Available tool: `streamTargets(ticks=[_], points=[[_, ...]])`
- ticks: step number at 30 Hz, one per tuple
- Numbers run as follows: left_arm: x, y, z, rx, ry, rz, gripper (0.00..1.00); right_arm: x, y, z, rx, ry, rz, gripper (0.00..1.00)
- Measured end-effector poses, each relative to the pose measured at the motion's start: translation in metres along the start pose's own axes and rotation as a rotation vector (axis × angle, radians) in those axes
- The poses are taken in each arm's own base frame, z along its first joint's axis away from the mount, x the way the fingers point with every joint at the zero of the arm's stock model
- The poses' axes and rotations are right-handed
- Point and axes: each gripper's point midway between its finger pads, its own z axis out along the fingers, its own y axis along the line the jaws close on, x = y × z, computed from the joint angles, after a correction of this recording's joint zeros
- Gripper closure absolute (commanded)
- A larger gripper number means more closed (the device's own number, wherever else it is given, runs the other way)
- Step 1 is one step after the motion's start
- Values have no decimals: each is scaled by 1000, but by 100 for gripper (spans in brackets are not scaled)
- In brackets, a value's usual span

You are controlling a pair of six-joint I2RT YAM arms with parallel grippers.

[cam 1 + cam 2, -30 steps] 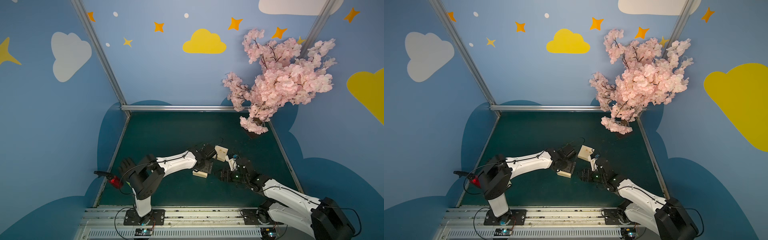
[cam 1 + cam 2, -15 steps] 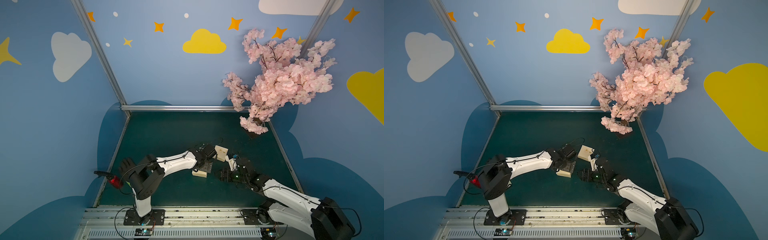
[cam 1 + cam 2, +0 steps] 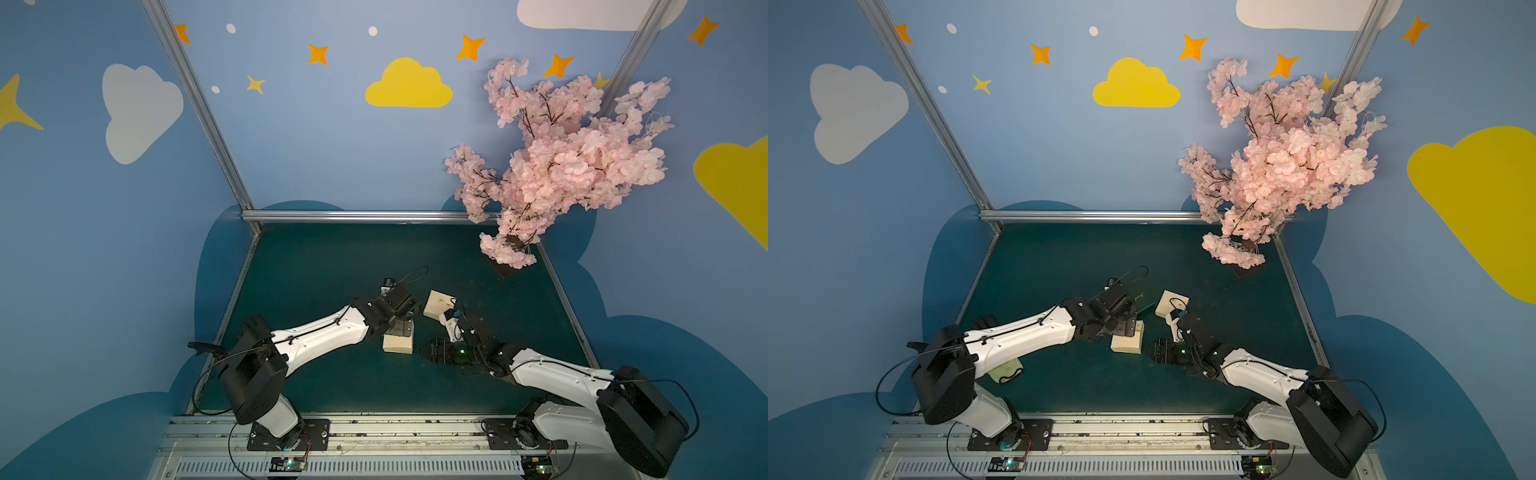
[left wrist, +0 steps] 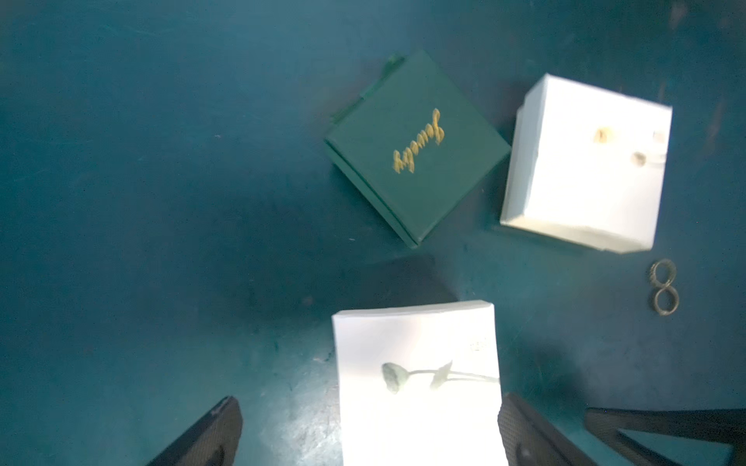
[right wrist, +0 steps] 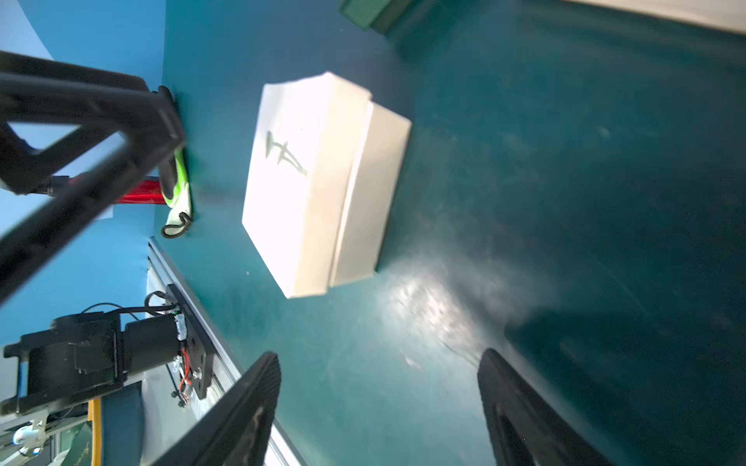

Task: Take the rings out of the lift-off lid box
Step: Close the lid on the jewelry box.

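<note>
The lift-off lid box [image 4: 420,383] is white with a flower print and stands on the green mat with its lid on, also seen in the right wrist view [image 5: 319,181] and in both top views [image 3: 398,343] [image 3: 1127,343]. My left gripper [image 4: 369,403] [image 3: 401,328] hangs over it, open, with one finger close beside the box and the other well clear. Two small silvery rings [image 4: 664,287] lie touching each other on the mat beside a second white box [image 4: 585,161] [image 3: 439,305]. My right gripper [image 5: 379,357] [image 3: 430,351] is open and empty, low over bare mat right of the lidded box.
A green box [image 4: 415,149] with gold lettering lies closed behind the lidded box. A pink blossom tree [image 3: 561,166] stands at the back right corner. A pale green object [image 3: 1007,370] lies under the left arm near the front rail [image 3: 374,419].
My left gripper's jaws have spread wider around the lidded box. Both arms have shifted to the left.
</note>
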Motion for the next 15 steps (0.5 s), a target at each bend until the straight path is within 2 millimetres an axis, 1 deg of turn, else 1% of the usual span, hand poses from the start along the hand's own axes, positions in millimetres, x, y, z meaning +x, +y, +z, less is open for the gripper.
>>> streamTargets(ticks=[4, 8, 11, 15], points=[[6, 24, 2, 18, 3, -95, 0, -8, 9, 10, -21, 7, 16, 22], [24, 44, 15, 29, 49, -176, 1, -16, 17, 19, -32, 11, 23, 22], [37, 47, 21, 43, 85, -194, 1, -21, 20, 25, -29, 14, 30, 24], [38, 39, 23, 97, 93, -216, 2, -23, 18, 34, -12, 25, 50, 30]])
